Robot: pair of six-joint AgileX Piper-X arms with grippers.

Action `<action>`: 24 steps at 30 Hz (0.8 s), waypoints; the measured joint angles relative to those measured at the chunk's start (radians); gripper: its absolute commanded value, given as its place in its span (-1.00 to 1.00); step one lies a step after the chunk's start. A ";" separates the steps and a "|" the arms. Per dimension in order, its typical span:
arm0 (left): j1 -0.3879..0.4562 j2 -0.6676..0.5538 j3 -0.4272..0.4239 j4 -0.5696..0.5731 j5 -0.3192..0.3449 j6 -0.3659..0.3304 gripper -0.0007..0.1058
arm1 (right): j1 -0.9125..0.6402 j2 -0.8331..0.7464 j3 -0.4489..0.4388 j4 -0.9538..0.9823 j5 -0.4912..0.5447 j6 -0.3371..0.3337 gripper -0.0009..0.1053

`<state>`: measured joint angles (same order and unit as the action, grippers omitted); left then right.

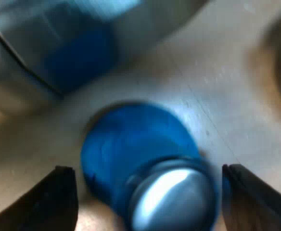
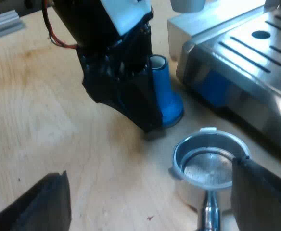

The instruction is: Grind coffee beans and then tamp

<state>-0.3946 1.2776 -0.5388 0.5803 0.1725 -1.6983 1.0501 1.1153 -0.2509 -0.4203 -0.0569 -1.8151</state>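
The blue tamper with its silver top stands upright on the wooden table, close to the espresso machine's steel base. My left gripper is lowered over it and open, one black finger on each side with slim gaps. In the right wrist view the same gripper hides part of the tamper. The metal holder lies on the table by the machine, its basket showing bare metal inside. My right gripper hangs open above the table, the holder's handle running between its wide-apart fingers untouched.
The machine's slotted drip tray is close beside the tamper and the holder. A white object stands past the machine's corner. A grey metal bar lies at the far table edge. Bare wooden table stretches away from the machine.
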 measured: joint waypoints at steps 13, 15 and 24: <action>0.000 -0.282 -0.061 0.065 0.000 0.000 0.24 | 0.000 -0.034 0.000 0.052 -0.001 0.048 0.33; 0.000 -0.330 -0.062 0.075 0.000 0.000 0.24 | 0.000 -0.069 0.000 0.066 -0.003 0.059 0.33; 0.000 -0.512 -0.062 0.140 0.000 0.000 0.24 | 0.000 -0.179 0.000 0.164 -0.031 0.091 0.33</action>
<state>-0.3946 0.7661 -0.6005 0.7204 0.1725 -1.6983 1.0501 0.9368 -0.2509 -0.2563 -0.0880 -1.7242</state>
